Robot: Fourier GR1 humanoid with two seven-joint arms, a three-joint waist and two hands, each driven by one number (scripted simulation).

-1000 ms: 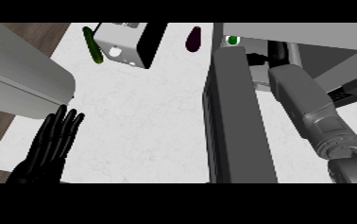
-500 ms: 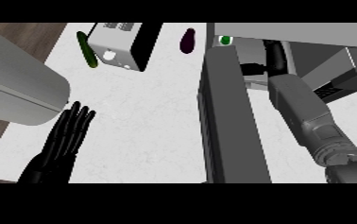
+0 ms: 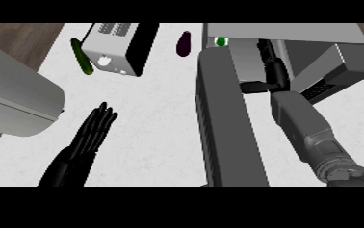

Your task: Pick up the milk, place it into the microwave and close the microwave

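White worktop (image 3: 156,107) takes up most of the view. The microwave (image 3: 284,30) sits on its right side with the door (image 3: 227,126) swung wide open, a long dark grey slab running down toward the lower edge. There's a big rounded grey thing (image 3: 25,102) at the left edge, can't tell what it is.

The right hand (image 3: 274,78) is reaching up into the microwave's opening on the end of the grey forearm. Its fingers look fairly straight and close together, thumb sticking out sideways to the left, nothing pinched between them. The left hand (image 3: 89,138) rests low on the left, fingers straight and pressed together, pointing up over the worktop.

The toaster (image 3: 113,46) is at the top left, pale with a black side, slots on top and a small round knob. A green cucumber (image 3: 81,57) lies just beside its left side, and a dark purple eggplant (image 3: 184,43) is a bit to its right, between the toaster and the microwave.

The milk (image 3: 221,41) is the smallest bit, just a green cap with some white around it. It seems to sit within the microwave's opening, right by the far end of the door. It's off to the left of the right hand's fingers and clearly apart from them.
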